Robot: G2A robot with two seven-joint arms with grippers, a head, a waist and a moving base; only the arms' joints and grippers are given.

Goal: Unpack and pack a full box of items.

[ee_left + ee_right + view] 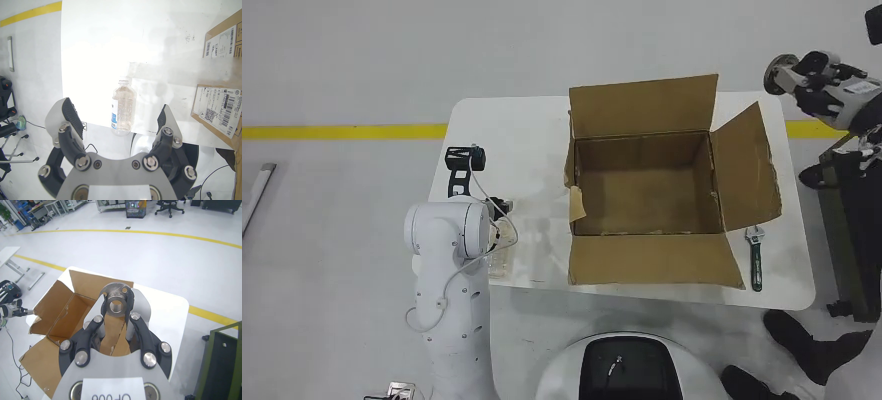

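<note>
Right jaws grip one flange [115, 303]; one bottle [123, 111], wrench [755, 258], box [652, 263].

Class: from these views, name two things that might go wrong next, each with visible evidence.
1. The bottle lies at the table edge below the open left gripper; a nudge might roll it off.
2. The right gripper pinches a metal part beyond the table; a slip might drop it on the floor.

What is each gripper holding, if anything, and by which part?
The right gripper grips a metal flanged part, pinched across its cylindrical hub. The left gripper is open, holding nothing.
</note>
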